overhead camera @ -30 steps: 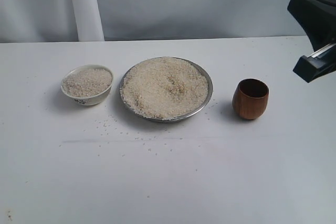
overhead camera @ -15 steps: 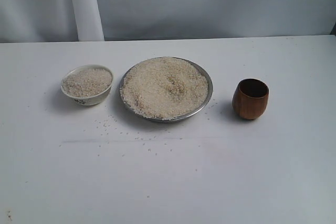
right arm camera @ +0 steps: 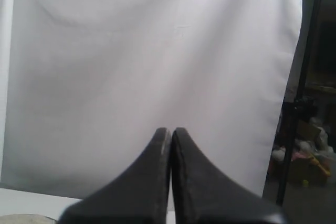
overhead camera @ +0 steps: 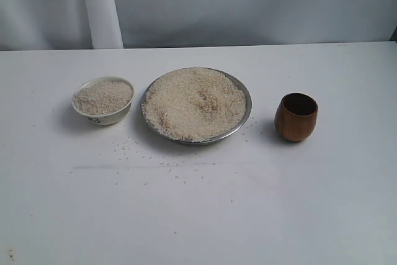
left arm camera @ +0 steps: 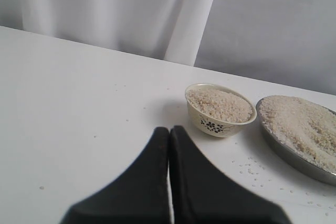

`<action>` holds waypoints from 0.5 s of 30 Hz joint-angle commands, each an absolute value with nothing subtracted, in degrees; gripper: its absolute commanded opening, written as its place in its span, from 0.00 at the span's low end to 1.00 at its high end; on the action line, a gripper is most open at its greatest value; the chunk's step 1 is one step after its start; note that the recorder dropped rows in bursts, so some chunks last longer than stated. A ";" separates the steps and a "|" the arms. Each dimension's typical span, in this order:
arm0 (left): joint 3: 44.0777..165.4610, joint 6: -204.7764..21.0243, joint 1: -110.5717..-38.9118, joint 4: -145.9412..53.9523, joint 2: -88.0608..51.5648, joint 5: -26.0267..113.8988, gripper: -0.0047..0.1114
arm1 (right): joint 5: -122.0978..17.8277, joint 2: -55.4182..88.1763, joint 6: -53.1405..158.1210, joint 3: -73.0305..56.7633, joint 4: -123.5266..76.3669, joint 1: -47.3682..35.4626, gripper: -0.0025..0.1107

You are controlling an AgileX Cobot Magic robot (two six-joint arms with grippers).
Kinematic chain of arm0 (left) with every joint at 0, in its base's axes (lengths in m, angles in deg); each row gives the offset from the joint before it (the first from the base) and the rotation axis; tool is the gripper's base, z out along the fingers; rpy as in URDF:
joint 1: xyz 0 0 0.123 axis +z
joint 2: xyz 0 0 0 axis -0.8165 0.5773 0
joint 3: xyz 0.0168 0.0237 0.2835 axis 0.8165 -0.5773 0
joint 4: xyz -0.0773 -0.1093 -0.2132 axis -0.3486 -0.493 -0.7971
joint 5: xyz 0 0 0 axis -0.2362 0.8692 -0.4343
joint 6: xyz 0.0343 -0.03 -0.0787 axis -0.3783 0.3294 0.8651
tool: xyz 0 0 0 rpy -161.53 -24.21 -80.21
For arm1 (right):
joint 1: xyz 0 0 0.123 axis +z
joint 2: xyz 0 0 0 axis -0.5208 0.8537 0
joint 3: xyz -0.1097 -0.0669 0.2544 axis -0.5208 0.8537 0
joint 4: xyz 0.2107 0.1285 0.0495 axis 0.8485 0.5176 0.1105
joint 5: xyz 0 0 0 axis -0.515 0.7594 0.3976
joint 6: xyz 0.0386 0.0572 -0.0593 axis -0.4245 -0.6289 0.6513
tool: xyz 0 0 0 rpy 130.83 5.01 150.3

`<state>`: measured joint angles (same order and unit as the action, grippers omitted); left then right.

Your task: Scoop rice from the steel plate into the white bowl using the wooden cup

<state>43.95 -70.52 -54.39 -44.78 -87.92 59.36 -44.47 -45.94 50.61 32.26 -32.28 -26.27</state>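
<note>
**As the right arm is pulling out of sight, the wooden cup (overhead camera: 296, 116) is standing free**

Starting at the left, the left gripper (left arm camera: 169, 129) is hanging over the counter (overhead camera: 198, 215) with its fingers pressed together on nothing, short of the white bowl (overhead camera: 103, 100). That bowl is sitting nearly brim-full of rice (overhead camera: 102, 96). Just beside it, the steel plate (overhead camera: 247, 108) is carrying a broad heap, and loose grains (overhead camera: 127, 147) are lying on the counter in front of both. Further right, the cup is standing upright near the plate, apart from it and untouched. The right gripper (right arm camera: 171, 129), showing at the exterior view's upper right edge a second ago, is now gone from there. Its own camera is facing the white curtain (right arm camera: 157, 51), fingers together and empty. With the bowl filled and the cup set down, the scooping is looking finished, or at least paused.
</note>
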 commanded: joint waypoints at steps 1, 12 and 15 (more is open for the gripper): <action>44.08 -70.33 -54.74 -44.97 -88.06 59.16 0.04 | -41.53 -47.54 52.64 33.23 -29.60 -29.43 0.02; 44.08 -70.33 -54.74 -44.97 -88.06 59.16 0.04 | -49.69 -55.42 52.64 51.43 -24.05 -34.78 0.02; 44.08 -70.33 -54.74 -44.97 -88.06 59.16 0.04 | -49.91 -55.42 52.51 54.47 -24.05 -34.78 0.02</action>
